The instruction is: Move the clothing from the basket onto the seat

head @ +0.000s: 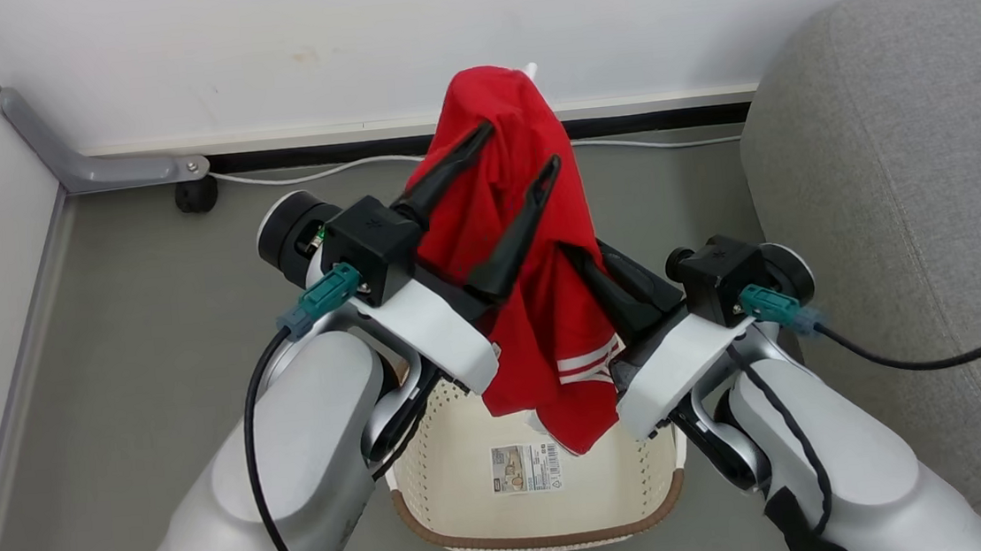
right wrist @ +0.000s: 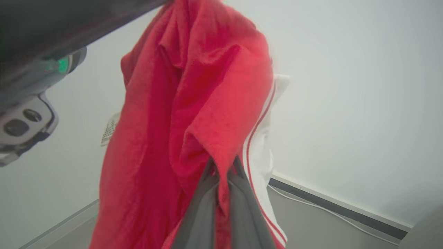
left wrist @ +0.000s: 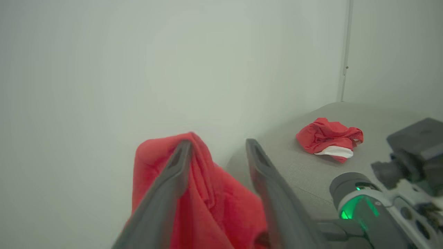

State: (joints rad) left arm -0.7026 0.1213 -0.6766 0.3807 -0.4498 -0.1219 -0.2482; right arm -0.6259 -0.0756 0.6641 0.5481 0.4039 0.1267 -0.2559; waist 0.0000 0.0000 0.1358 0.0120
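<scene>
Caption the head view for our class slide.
Right gripper's jaws pinch red garment hanging behind open left gripper above basket.

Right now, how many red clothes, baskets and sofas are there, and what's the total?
Red garments: 2 (hanging garment, crumpled garment)
Basket: 1
Sofa: 1
Total: 4

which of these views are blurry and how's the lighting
Head view: sharp and evenly lit, no glare on the held garment. Left wrist view: the left gripper's fingers and the cloth by them are soft and smeared, while the other garment on the seat is crisper. Right wrist view: the right gripper is blurred close up, and the wall is washed out.
</scene>
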